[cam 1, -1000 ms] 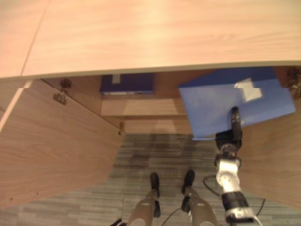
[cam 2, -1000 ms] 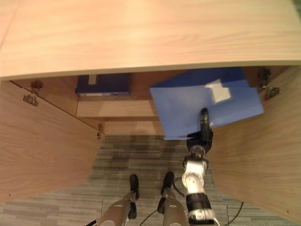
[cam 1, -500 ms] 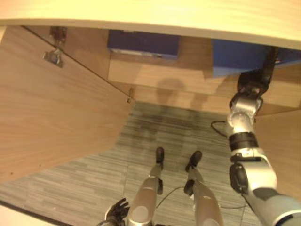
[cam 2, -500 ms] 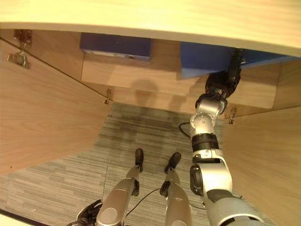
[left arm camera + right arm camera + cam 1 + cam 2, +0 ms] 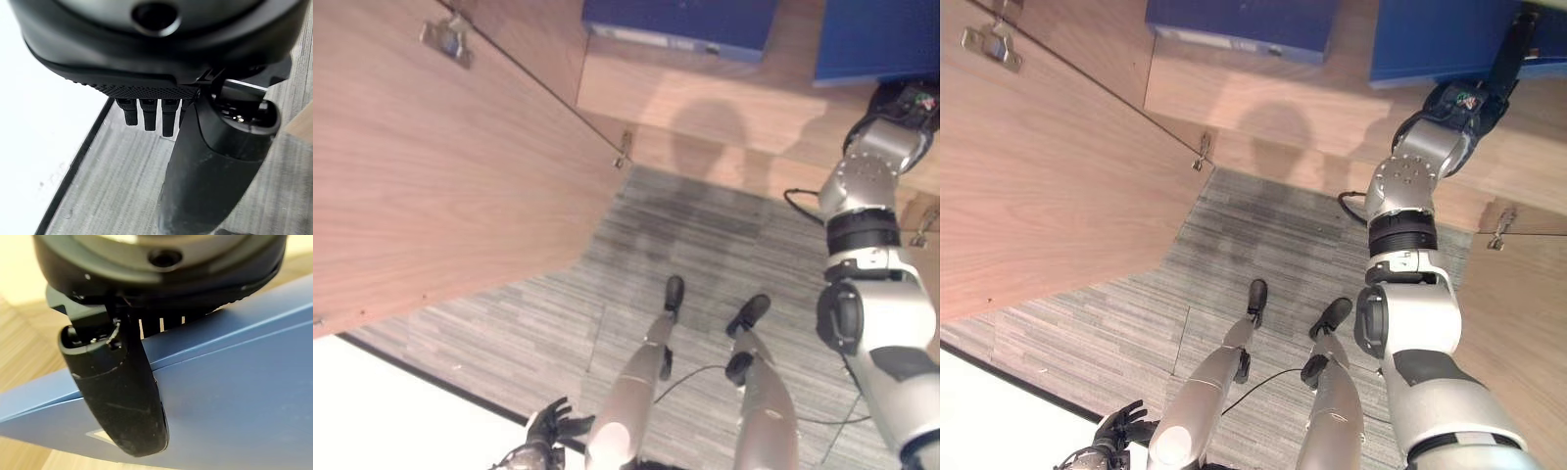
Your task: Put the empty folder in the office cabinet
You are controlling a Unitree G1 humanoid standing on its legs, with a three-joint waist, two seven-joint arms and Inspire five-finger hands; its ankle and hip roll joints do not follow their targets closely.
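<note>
I can read no text, number or sign anywhere. The blue folder point(image 5: 234, 382) carries a small pale label point(image 5: 100, 434) near its edge, but no print on it is legible to me. The darker blue folder point(image 5: 1239, 24) on the cabinet shelf point(image 5: 1263, 103) shows a pale strip, also unreadable.

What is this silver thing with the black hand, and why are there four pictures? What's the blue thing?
It is a walking robot with two arms. Two pictures come from cameras in its head, looking down at a wooden office cabinet with open doors. The other two come from cameras on its wrists. The right hand pinches a flat blue folder between thumb and fingers, on the cabinet shelf. Another dark blue folder already lies on that shelf. The left hand hangs low, fingers spread, holding nothing.
</note>
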